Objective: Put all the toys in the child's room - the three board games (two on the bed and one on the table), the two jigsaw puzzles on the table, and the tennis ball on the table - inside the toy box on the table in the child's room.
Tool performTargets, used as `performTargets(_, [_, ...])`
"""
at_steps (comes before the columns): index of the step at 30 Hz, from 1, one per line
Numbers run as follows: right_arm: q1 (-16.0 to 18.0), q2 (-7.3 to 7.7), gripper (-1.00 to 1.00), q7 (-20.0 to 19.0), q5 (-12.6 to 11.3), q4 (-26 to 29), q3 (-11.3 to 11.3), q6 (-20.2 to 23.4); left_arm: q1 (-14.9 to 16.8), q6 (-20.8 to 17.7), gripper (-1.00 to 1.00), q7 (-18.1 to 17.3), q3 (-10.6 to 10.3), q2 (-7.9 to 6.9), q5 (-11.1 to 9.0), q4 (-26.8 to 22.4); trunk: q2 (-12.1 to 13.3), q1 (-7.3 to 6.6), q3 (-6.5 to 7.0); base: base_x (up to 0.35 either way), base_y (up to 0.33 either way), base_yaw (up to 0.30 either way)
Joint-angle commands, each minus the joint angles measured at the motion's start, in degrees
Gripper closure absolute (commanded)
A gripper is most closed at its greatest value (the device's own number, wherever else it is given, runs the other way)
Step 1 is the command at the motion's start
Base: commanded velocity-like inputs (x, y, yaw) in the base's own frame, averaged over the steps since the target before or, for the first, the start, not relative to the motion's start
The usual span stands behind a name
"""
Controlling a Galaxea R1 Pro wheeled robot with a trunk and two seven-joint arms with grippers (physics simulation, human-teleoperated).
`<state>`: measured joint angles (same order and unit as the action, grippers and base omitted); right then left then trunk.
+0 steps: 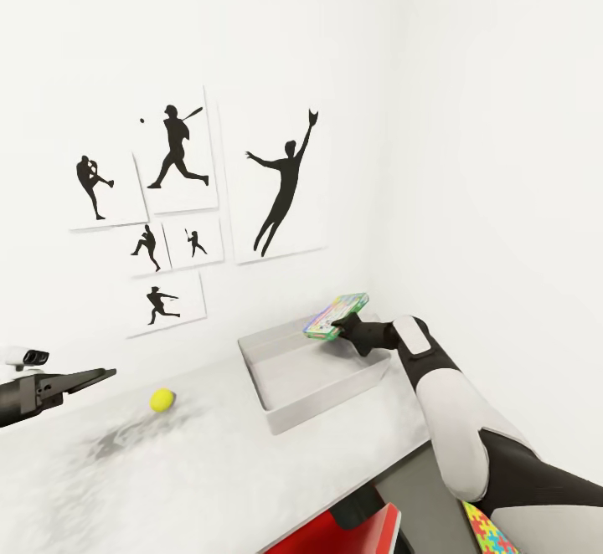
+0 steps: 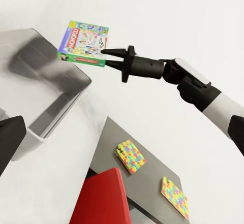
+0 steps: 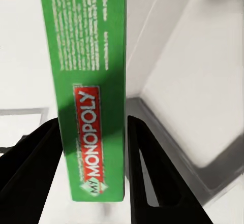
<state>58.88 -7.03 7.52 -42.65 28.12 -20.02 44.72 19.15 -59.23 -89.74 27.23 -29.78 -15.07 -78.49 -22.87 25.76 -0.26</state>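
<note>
Right of centre in the head view, the black right hand (image 1: 342, 325) grips a flat green-edged Monopoly board game box (image 1: 336, 316), held above the light grey rectangular toy box (image 1: 289, 387) on the light grey table (image 1: 167, 470). At lower left, the left hand (image 1: 99, 376) hovers, its opening unclear, near the small yellow-green tennis ball (image 1: 162, 400).

The right arm (image 1: 452, 420) has a glossy white rounded shell, black at the joints and wrist. Its hand (image 2: 105, 57) is matte black, with a round flange behind two slim tapered fingers (image 3: 147, 178). The left hand (image 1: 84, 378) is dark and pointed, with a small white-and-black block just above it.
</note>
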Motion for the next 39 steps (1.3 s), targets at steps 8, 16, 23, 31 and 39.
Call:
performTargets(8, [0.01, -0.38, 1.00, 0.65, -0.68, 0.03, -0.29, 0.20, 0.01, -0.71, -1.00, -0.26, -0.07, -0.02, -0.51, 0.01, -0.05, 0.02, -0.36, 0.000, 0.000, 0.000])
performTargets(16, [-0.07, -0.44, 1.00, 0.65, -0.78, -0.09, -0.36, 0.11, 0.01, -0.71, -1.00, -0.26, -0.10, 0.71, -0.74, 0.22, -0.05, 0.02, -1.07, 0.000, 0.000, 0.000])
performTargets(23, [-0.08, 0.00, 1.00, 0.57, -0.79, -0.09, -3.02, 0.33, 1.07, -0.77, -1.00, -0.26, -0.80, 2.37, -1.30, 0.92, -0.05, 0.02, -1.71, 0.000, 0.000, 0.000])
performTargets(31, [-0.30, -0.07, 1.00, 0.40, -0.86, -0.12, -4.37, 0.27, 2.13, -0.77, -1.00, -0.26, -0.71, 2.20, -3.37, 5.04, -0.05, 0.02, -2.45, 0.000, 0.000, 0.000])
performTargets(39, [-0.34, -0.36, 1.00, 0.62, -0.78, -0.08, -8.26, 0.04, 2.45, -0.77, -1.00, -0.26, -0.46, 2.27, -3.87, 6.14, -0.05, 0.02, -3.19, 0.000, 0.000, 0.038])
